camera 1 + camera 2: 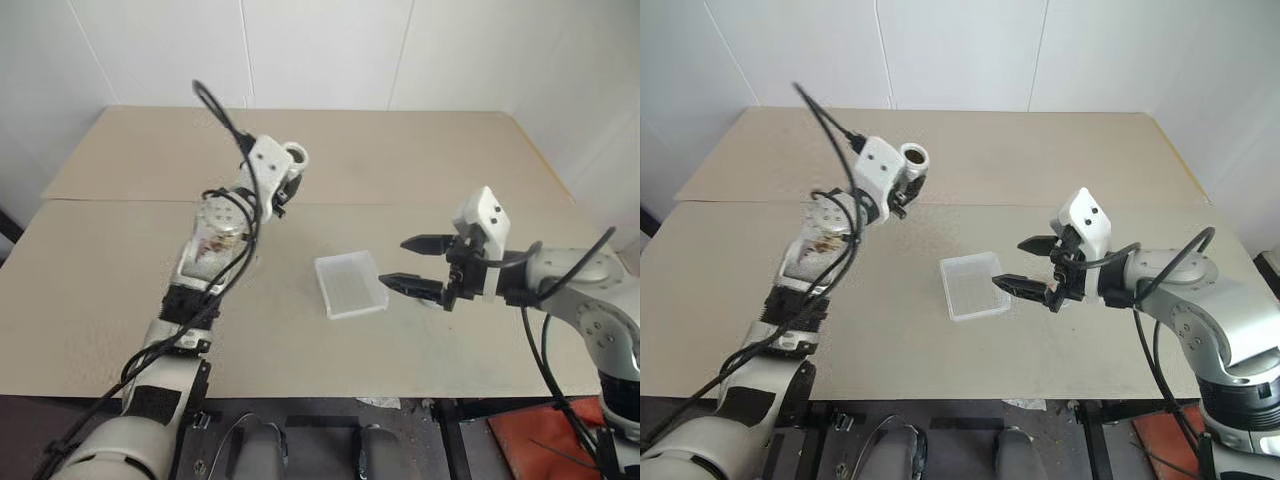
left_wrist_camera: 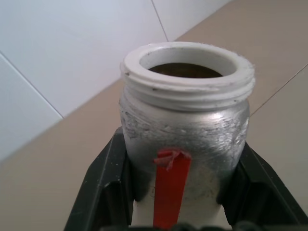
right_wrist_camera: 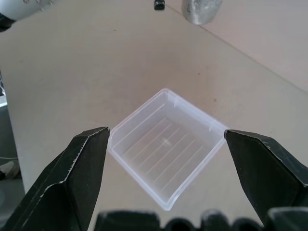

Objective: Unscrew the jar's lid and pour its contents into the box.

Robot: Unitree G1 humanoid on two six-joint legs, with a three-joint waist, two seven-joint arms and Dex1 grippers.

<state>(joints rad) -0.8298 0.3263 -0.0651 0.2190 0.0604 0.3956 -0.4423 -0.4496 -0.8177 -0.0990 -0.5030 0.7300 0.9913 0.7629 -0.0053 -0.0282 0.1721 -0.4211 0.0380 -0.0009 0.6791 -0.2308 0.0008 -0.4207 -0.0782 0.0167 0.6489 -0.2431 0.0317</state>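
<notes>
Jar (image 2: 185,139) was already uncapped, mouth up, clamped in my left tool (image 1: 902,178) held high so nothing spilled early. The box (image 1: 351,284) sat empty on the worktop (image 1: 120,290), well off to the right of the jar. My right tool (image 1: 418,264) hovered beside it, spread wide, holding nothing, probably to steady the box.

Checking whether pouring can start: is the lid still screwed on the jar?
No: the left wrist view shows the jar with its threaded mouth open and no cap on it.
</notes>
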